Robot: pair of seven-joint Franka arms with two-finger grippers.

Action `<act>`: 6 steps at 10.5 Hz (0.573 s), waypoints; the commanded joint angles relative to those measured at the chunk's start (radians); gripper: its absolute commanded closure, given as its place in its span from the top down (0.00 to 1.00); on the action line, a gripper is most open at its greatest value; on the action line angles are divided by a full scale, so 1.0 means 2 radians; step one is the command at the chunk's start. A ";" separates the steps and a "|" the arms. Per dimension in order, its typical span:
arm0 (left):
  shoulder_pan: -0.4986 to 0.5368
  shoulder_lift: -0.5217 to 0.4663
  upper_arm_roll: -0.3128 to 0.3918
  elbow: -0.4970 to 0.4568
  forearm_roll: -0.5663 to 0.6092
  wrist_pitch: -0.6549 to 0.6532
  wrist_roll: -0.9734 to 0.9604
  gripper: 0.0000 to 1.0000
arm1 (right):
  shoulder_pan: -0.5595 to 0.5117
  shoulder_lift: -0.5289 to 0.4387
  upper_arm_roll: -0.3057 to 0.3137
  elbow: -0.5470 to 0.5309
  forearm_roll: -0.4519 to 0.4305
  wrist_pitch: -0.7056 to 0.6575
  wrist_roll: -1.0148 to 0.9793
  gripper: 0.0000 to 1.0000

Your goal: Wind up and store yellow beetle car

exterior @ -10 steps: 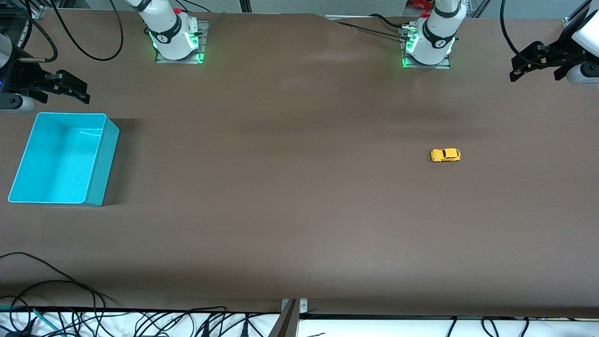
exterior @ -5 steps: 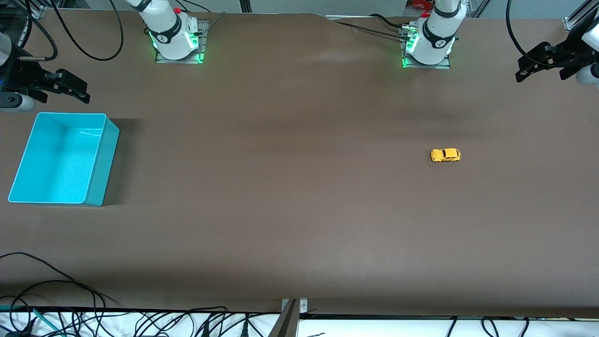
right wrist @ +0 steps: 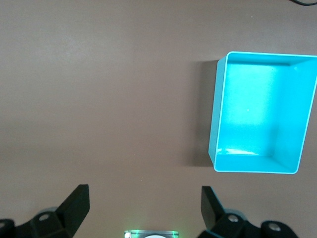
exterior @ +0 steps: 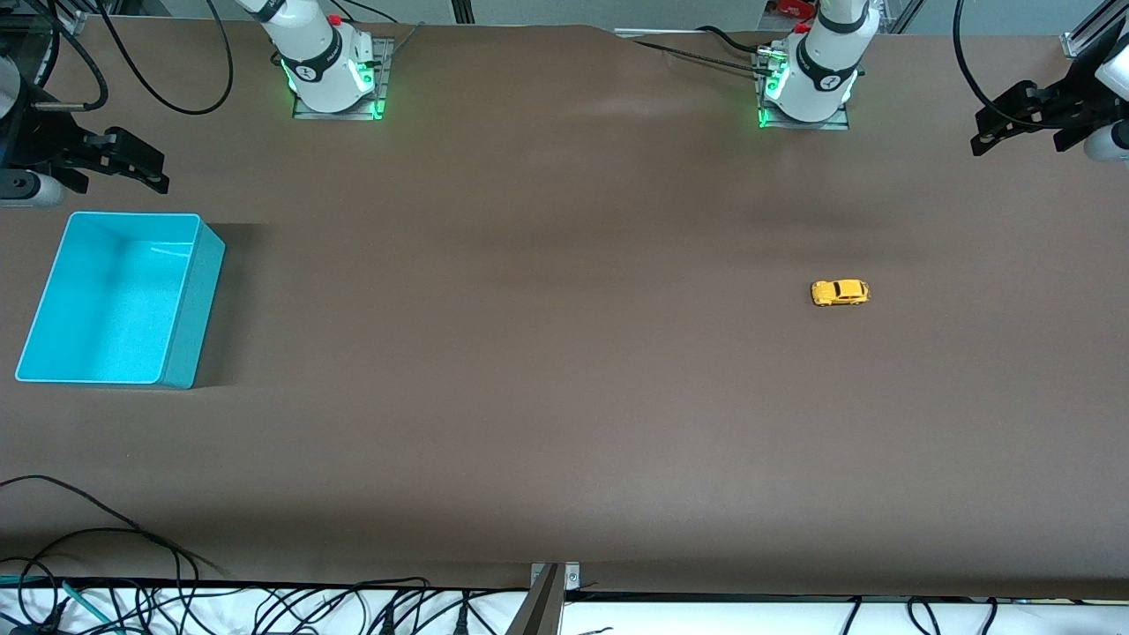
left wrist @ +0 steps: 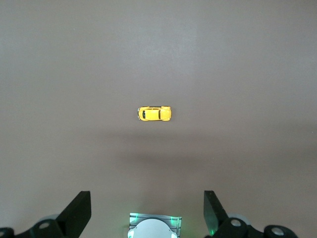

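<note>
Your yellow beetle car [exterior: 841, 292] sits on its wheels on the brown surface [exterior: 547, 353], toward the left arm's end, about midway between the edge by the arm bases and the edge nearest the front camera. Nothing touches it.

Your left gripper [exterior: 1014, 119] hangs high over the surface's left-arm end, close to the corner by the bases; its jaws stand apart and hold nothing. In the left wrist view the car [left wrist: 154, 113] lies well clear of the gripper [left wrist: 147, 213].

Your right gripper [exterior: 128, 163] hangs over the right-arm end, jaws apart and bare. Just nearer the front camera, the turquoise bin [exterior: 185, 309] stands by that end's edge, nothing in it.
</note>
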 commanded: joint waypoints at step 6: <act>0.009 0.003 -0.002 0.007 0.008 -0.007 0.000 1.00 | -0.001 -0.001 -0.004 0.008 0.007 -0.021 -0.003 1.00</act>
